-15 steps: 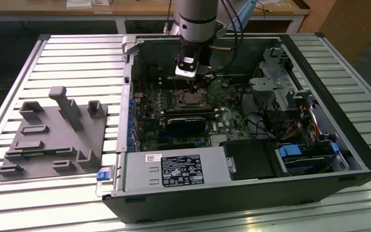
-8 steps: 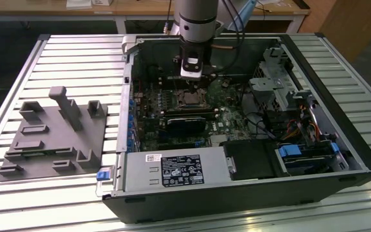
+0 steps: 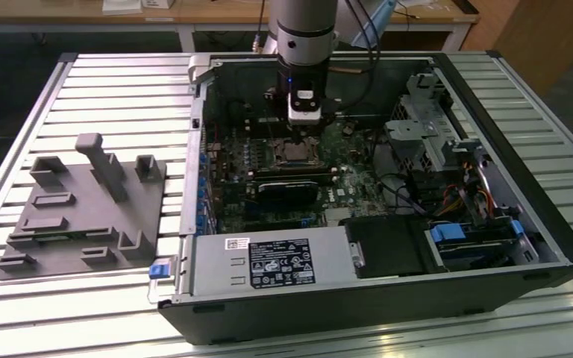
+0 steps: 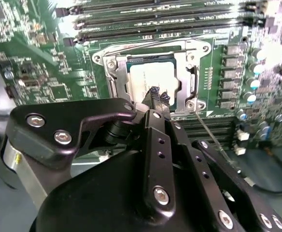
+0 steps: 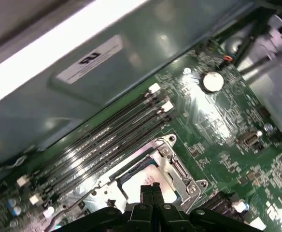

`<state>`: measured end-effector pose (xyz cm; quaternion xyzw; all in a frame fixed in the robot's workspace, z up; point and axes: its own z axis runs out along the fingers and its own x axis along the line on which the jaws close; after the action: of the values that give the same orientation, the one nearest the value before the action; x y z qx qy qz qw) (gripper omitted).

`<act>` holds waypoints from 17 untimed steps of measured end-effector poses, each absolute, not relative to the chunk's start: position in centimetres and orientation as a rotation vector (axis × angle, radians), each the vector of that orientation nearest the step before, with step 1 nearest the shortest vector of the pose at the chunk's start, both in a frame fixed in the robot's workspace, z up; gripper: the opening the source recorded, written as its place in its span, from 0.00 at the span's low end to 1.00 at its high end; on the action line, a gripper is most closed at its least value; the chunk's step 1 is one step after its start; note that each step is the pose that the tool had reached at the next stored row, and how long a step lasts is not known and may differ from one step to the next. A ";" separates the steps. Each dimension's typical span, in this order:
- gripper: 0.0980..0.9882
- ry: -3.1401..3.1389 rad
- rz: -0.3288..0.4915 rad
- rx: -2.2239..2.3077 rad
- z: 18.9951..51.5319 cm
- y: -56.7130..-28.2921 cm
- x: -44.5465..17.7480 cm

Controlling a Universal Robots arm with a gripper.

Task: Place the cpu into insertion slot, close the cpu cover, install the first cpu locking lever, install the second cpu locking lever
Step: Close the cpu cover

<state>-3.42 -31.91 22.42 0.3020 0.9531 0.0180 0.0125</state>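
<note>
the cpu [image 4: 153, 77], a small square chip with a pale silvery top, lies flat in the insertion slot [image 4: 185, 81] on the green motherboard [image 4: 44, 63]. the cpu cover [image 4: 120, 77], a thin silvery frame, is down over it, with the chip's top showing through its square window. a thin metal lever [image 4: 213, 140] stands out from one corner of the frame toward the camera rather than lying along its side. the tool [image 4: 158, 95] hovers just above the edge of the chip nearest the camera; its two black fingers are pressed together with nothing between them. in the first wrist view the same closed fingertips [image 5: 151, 189] sit over the chip's edge. beyond the slot run several long black memory slots [image 4: 155, 19]. in the exterior view the arm [image 3: 301, 45] reaches straight down into an open computer case [image 3: 525, 224], with a black card [image 3: 292, 186] just in front of the slot. the case lies on a slatted metal surface [image 3: 117, 97], and a grey fixture block [image 3: 77, 209] sits at the exterior view's left, apart from the case.
</note>
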 end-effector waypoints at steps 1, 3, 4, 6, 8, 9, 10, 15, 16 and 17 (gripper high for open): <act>0.01 2.979 0.056 0.914 22.4 -31.9 -3.4; 0.01 2.995 0.055 0.862 22.4 -31.9 -3.4; 0.01 3.004 0.056 0.833 22.4 -31.9 -3.4; 0.01 3.019 0.056 0.778 22.4 -31.9 -3.4; 0.01 3.033 0.057 0.724 22.4 -31.9 -3.4; 0.01 3.040 0.057 0.697 22.4 -31.9 -3.4; 0.01 3.046 0.058 0.670 22.4 -31.9 -3.4; 0.01 3.075 0.059 0.530 22.3 -31.9 -3.4; 0.01 3.080 0.059 0.502 22.3 -31.9 -3.4; 0.01 3.085 0.060 0.474 22.3 -31.9 -3.4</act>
<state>-3.42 -31.91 22.33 0.1520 0.9882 0.0191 0.0098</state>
